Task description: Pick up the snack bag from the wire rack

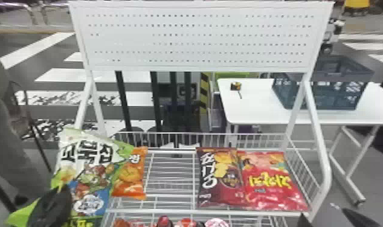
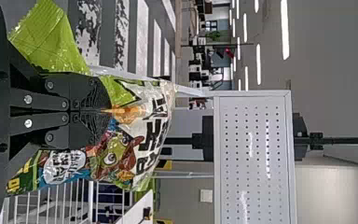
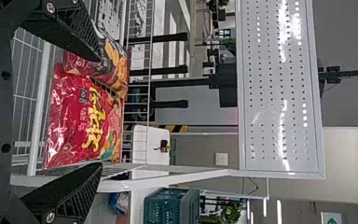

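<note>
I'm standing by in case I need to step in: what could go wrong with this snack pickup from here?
The left tool pinches the green-and-white snack bag toward one side, so it might twist or slip. That bag overlaps the orange bag in the head view; if they touch, moving it could drag the orange one. The right tool is open near the red bag and could nudge it if that arm moves.

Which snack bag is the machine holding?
The white-and-green bag, pinched in its left gripper. The orange bag, maroon bag and bright red bag sit ungripped on the rack.
</note>
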